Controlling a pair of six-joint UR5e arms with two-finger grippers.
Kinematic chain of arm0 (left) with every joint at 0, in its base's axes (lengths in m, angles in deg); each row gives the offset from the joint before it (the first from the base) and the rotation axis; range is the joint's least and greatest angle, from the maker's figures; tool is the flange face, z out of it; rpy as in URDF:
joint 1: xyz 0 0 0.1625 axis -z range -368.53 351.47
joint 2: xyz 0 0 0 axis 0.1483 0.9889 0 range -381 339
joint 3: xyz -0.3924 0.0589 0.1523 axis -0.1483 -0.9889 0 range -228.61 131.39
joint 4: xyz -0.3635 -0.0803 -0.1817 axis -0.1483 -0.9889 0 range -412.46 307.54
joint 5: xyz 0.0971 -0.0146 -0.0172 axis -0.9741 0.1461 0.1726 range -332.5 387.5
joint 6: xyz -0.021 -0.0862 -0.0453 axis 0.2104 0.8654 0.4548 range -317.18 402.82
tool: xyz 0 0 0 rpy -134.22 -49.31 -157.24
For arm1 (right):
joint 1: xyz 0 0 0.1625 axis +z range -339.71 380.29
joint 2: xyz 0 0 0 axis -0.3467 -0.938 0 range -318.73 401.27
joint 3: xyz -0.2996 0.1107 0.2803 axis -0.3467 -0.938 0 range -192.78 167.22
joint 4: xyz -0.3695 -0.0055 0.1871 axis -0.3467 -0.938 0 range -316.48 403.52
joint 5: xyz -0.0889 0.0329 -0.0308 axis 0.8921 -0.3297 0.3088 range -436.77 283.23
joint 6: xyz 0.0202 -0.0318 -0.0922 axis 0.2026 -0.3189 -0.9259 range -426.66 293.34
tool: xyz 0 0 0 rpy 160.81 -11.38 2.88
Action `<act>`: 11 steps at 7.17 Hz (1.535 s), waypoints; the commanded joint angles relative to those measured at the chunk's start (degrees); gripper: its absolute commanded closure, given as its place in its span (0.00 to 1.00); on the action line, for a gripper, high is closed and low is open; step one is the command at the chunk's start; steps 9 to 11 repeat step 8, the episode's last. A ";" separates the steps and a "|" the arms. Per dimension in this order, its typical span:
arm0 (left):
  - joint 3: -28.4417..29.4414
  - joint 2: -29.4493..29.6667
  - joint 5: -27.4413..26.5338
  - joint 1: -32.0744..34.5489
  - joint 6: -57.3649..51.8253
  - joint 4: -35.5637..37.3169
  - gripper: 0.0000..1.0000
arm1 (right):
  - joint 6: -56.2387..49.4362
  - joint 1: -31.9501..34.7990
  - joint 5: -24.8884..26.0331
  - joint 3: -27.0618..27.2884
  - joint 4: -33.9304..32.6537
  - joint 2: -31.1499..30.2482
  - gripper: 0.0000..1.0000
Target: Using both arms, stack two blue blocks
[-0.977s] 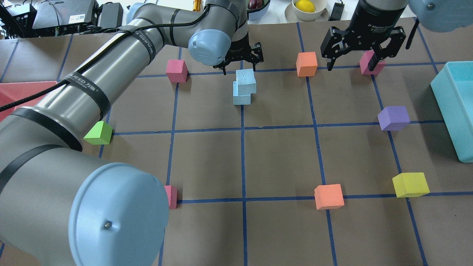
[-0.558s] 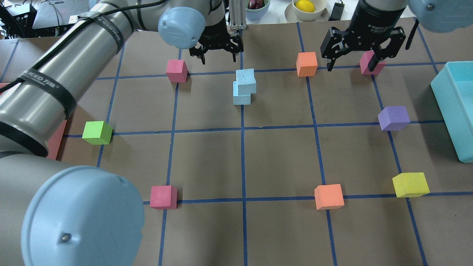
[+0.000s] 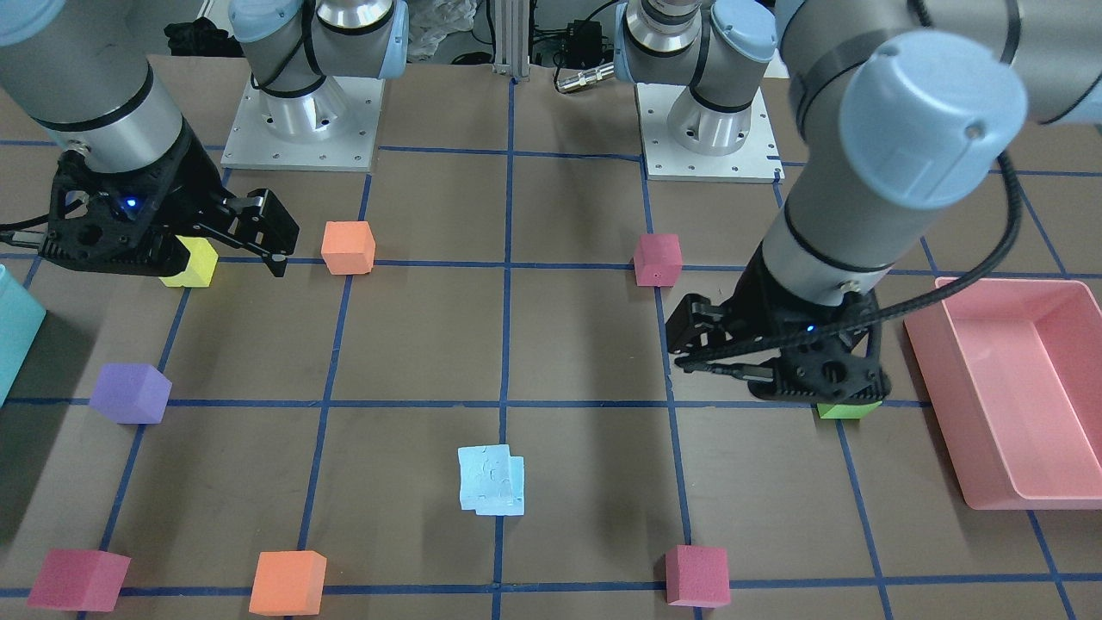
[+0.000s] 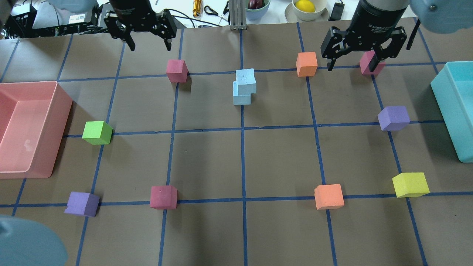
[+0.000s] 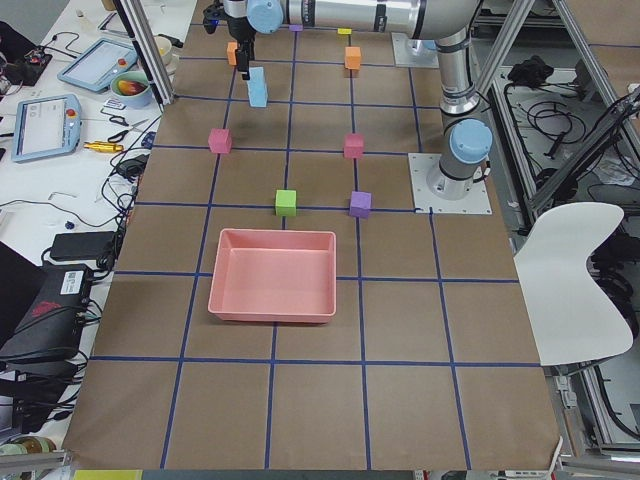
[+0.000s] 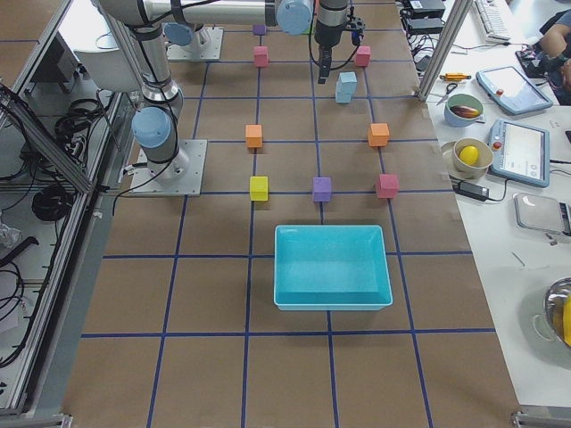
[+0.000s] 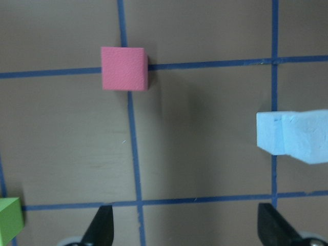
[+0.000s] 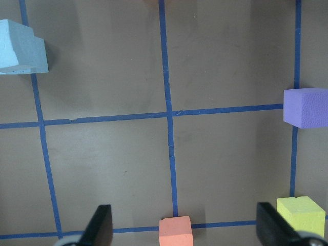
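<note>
While both arms hang high at the top of the overhead frame, I've got the two blue blocks as a stack on the table (image 4: pixel 207 162), just above centre, right on the vertical blue tape line. The upper blue block (image 4: pixel 246 80) rests on the lower blue block (image 4: pixel 241 98), but not squarely. It's offset to the right, so a strip of the lower one peeks out on the left. Nothing is touching the stack.

The left gripper (image 4: pixel 149 46) is in the upper left, jaws spread wide with nothing between them. A pink cube (image 4: pixel 176 70) sits just below and right of it. My left wrist camera agrees: jaw tips far apart at the bottom edge, bare table between them, and the stack poking in at the right edge.

The right gripper (image 4: pixel 351 66) is in the upper right, jaws also parted and empty. An orange cube (image 4: pixel 306 64) sits just outside its left-hand jaw, and a second pink cube (image 4: pixel 369 62) is partly hidden behind the other. Both grippers are well apart from the stack.
</note>
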 commanded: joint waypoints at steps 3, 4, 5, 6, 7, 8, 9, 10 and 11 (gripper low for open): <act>-18.43 -13.58 -0.26 -3.06 -1.58 12.46 0.00 | -0.53 0.24 4.14 4.42 -0.53 -2.95 0.00; -18.96 -14.47 -0.26 -3.23 -1.58 12.46 0.00 | -0.10 0.24 3.36 4.43 -0.79 -2.96 0.00; -18.71 -14.56 -0.17 -3.50 -1.58 12.46 0.00 | -0.36 0.15 3.35 4.43 -0.71 -3.04 0.00; -18.45 -14.74 -0.26 -3.41 -1.49 12.29 0.00 | -0.44 0.24 3.09 4.43 -0.10 -3.74 0.00; -18.88 -14.82 -0.26 -3.41 -1.49 12.20 0.00 | -0.45 0.24 3.09 4.43 0.08 -4.09 0.00; -18.71 -14.83 -0.09 -3.33 -1.58 12.29 0.00 | -0.53 0.24 2.74 4.69 0.17 -3.84 0.00; -18.71 -14.83 -0.09 -3.33 -1.58 12.29 0.00 | -0.53 0.24 2.74 4.69 0.17 -3.84 0.00; -18.71 -14.83 -0.09 -3.33 -1.58 12.29 0.00 | -0.53 0.24 2.74 4.69 0.17 -3.84 0.00; -18.71 -14.83 -0.09 -3.33 -1.58 12.29 0.00 | -0.53 0.24 2.74 4.69 0.17 -3.84 0.00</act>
